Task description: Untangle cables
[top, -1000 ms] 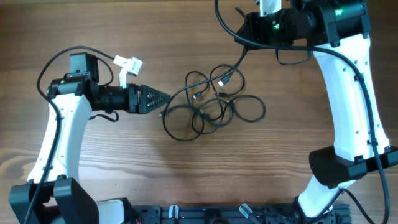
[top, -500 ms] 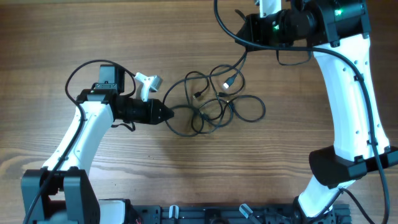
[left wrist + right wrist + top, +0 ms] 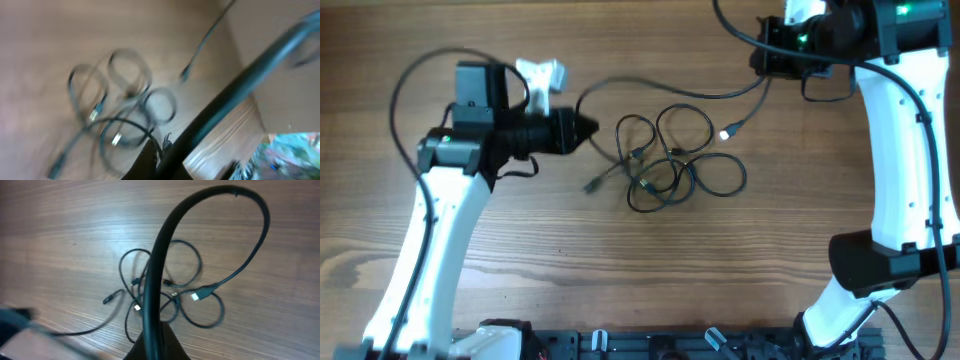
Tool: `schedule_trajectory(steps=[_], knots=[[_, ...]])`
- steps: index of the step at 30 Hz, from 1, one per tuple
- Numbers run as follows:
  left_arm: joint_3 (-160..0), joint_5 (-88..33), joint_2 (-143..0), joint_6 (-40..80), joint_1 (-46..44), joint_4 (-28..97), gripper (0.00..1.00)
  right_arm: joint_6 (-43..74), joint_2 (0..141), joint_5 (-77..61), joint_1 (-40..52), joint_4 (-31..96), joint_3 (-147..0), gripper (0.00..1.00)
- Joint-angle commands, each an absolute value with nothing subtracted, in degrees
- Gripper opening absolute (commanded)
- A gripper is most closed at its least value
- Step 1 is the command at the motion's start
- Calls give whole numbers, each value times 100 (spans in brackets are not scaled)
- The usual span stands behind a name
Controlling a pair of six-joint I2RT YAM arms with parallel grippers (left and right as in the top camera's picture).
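One black cable (image 3: 670,92) hangs in the air between my two grippers. My left gripper (image 3: 585,127) is shut on it near its left end. My right gripper (image 3: 767,64) is shut on it near the other end, and its short tail drops to a bright plug (image 3: 728,131). The other cables (image 3: 672,160) lie in tangled loops on the table between the arms. In the right wrist view the held cable (image 3: 165,235) arcs up out of the shut gripper (image 3: 157,342) above the tangle (image 3: 160,292). The left wrist view is blurred: a dark cable (image 3: 235,90) leaves the gripper (image 3: 159,159).
The wooden table (image 3: 520,260) carries only the cables. A white camera mount (image 3: 538,78) sits on the left wrist. A black rail (image 3: 670,345) runs along the front edge between the two arm bases.
My left gripper shut on a strand at the tangle's left side and drew it up. My right arm moved right, and one cable came out of the pile.
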State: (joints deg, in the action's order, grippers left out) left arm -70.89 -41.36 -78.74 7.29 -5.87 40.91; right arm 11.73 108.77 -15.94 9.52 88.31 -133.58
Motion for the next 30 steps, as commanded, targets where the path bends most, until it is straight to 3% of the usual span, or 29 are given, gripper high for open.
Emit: schedule_trajectory(steps=[1,5,11,17,23,30], knots=[[-7389,-4034,-7542,1653,-1028,3612,4,1050,10930,-1476,913,8903,-13268,4],[-7389,-3236,-7924,2600,-1822,3000,4,381,10930,-2005,913,9061,-13262,4],[-7389,-3148,-8385,3708,-1914,2344,4,-1544,10930,-3951,915,9216,-13205,5],[-7389,-4735,-8385,4316,-1520,1415,4,-2563,10930,-4814,1031,9105,-12654,5],[-7389,-5315,-8385,4873,-1396,1122,4,-2609,10930,-5035,1306,8584,-12232,5],[-7389,-5498,-8385,5330,-1396,784,4,-2867,10930,-5002,1590,8578,-12230,15]])
